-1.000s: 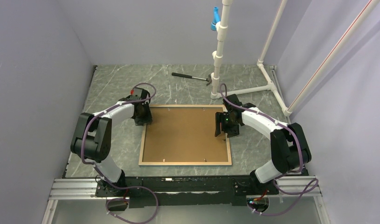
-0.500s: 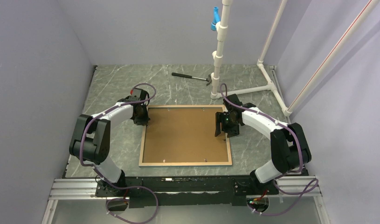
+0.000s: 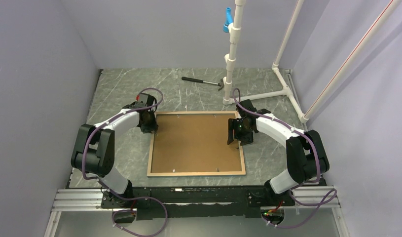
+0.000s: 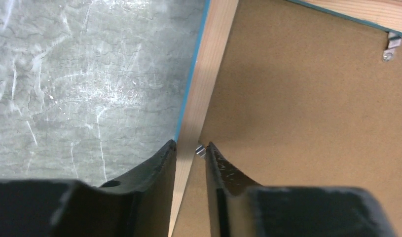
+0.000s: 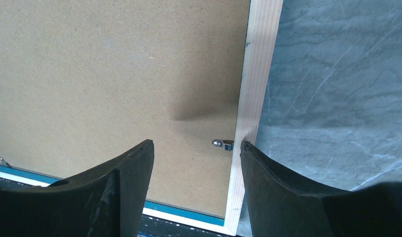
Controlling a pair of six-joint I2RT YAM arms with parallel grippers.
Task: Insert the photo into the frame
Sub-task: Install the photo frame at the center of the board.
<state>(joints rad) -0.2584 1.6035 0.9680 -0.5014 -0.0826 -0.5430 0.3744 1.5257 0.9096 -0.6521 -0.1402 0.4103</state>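
Observation:
The frame (image 3: 196, 173) lies face down, its light wood back up, with the plain brown backing board (image 3: 196, 140) inside it. The photo is not in view. My left gripper (image 3: 151, 128) is at the left rail near the far-left corner. In the left wrist view (image 4: 190, 144) its jaws are narrow and straddle the wood rail (image 4: 208, 59), and the right fingertip (image 4: 211, 153) touches a small metal tab (image 4: 200, 150). My right gripper (image 3: 237, 138) is open over the right rail (image 5: 258, 64), with a metal tab (image 5: 223, 143) between its fingers (image 5: 196, 143).
A black hammer (image 3: 202, 82) lies at the back of the marbled table. A white PVC pipe stand (image 3: 233, 54) rises behind the frame, with pipes running to the right wall. Another tab (image 4: 392, 45) sits on the far rail.
The left arm's elbow has swung a little to the left and its wrist has barely moved. The right arm and the frame have not moved.

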